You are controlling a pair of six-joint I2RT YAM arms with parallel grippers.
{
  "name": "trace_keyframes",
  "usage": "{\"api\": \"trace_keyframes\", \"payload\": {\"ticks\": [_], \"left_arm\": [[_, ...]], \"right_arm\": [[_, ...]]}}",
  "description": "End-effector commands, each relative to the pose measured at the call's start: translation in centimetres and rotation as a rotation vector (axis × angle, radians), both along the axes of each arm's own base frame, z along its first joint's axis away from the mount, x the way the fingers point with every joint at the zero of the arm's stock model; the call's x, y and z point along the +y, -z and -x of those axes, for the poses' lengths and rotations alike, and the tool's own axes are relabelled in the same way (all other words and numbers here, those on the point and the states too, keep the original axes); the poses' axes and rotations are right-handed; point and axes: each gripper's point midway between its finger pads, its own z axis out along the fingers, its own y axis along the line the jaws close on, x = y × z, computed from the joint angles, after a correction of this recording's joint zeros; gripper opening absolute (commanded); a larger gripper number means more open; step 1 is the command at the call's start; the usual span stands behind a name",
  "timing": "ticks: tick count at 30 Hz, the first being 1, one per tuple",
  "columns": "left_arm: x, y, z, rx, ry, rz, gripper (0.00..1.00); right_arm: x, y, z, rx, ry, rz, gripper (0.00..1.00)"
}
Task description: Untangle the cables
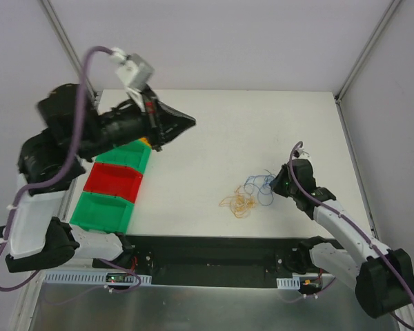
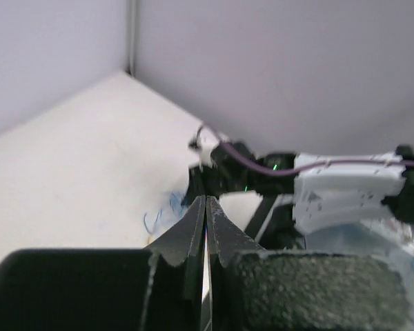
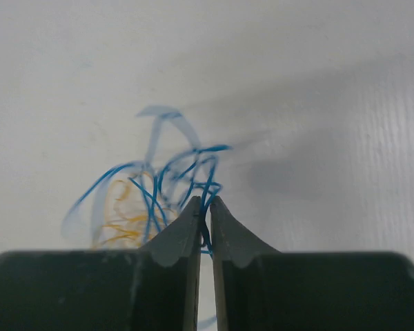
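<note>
Pinching thin, looping cables [image 3: 186,169], right tool [image 3: 204,202]

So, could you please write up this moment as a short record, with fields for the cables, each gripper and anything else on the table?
cables: one small clump on the white table, blue strands and orange strands not yet separated
right gripper: low at the clump, shut on a blue strand
left gripper: raised, away from the clump, shut, nothing visible in it
other items: red bin between two green bins at the table's left edge
</note>
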Motion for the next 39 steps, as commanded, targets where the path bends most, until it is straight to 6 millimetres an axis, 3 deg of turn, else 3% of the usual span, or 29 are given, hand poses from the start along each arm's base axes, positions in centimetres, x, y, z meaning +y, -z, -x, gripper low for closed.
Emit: {"api": "trace_keyframes", "payload": {"ticks": [1,3,6,8,11,15,17,19,21,23,25,29,32,36,39], "left_arm": [[6.6,-7.0,1.0,-0.106,-0.185,0.184,0.00],[7.2,-7.4,0.4,-0.109,-0.234,0.197,0.00],[6.4,-6.0,-0.4,-0.071,-0.248,0.168,0.00],[5.0,-3.5,-0.9,-0.015,-0.230,0.117,0.00],[2.0,2.1,-1.7,0.082,-0.168,-0.005,0.03],[-2.1,11.2,-2.2,0.249,-0.078,-0.133,0.50],[-4.2,15.1,-2.3,0.320,-0.033,-0.167,0.63],[-6.0,18.0,-2.7,0.381,-0.001,-0.189,0.70],[-7.8,20.6,-3.4,0.432,0.022,-0.218,0.72],[-9.7,23.2,-4.3,0.480,0.034,-0.262,0.72],[-11.7,25.8,-5.3,0.524,0.053,-0.305,0.68],[-15.4,30.7,-7.2,0.583,0.095,-0.359,0.53],[-17.6,33.8,-8.9,0.587,0.106,-0.407,0.50],[-17.9,36.9,-11.9,0.529,0.025,-0.477,0.47],[-17.6,38.7,-13.5,0.542,-0.008,-0.503,0.52]], "right_arm": [[-2.9,5.6,2.4,0.199,-0.001,0.154,0.20],[-3.1,6.3,2.3,0.217,-0.001,0.168,0.32],[-2.0,6.0,1.6,0.199,-0.064,0.134,0.34],[-1.6,5.5,1.4,0.172,-0.077,0.121,0.34],[-0.8,4.3,1.6,0.131,-0.131,0.085,0.33],[-0.4,2.9,2.2,0.087,-0.146,0.044,0.32],[-0.8,1.9,2.7,0.071,-0.128,0.042,0.33],[-1.5,1.3,3.3,0.051,-0.105,0.056,0.34],[-2.9,0.8,3.9,0.032,-0.060,0.091,0.43],[-3.9,0.5,4.4,0.017,-0.026,0.114,0.67],[-4.4,0.4,4.9,0.000,-0.019,0.131,0.77],[-4.5,0.9,5.4,0.002,-0.040,0.142,0.77],[-4.3,1.1,5.4,0.007,-0.038,0.127,0.77],[-4.4,1.6,5.4,-0.004,-0.028,0.116,0.77],[-4.3,1.8,5.4,-0.018,-0.025,0.109,0.77]]}}
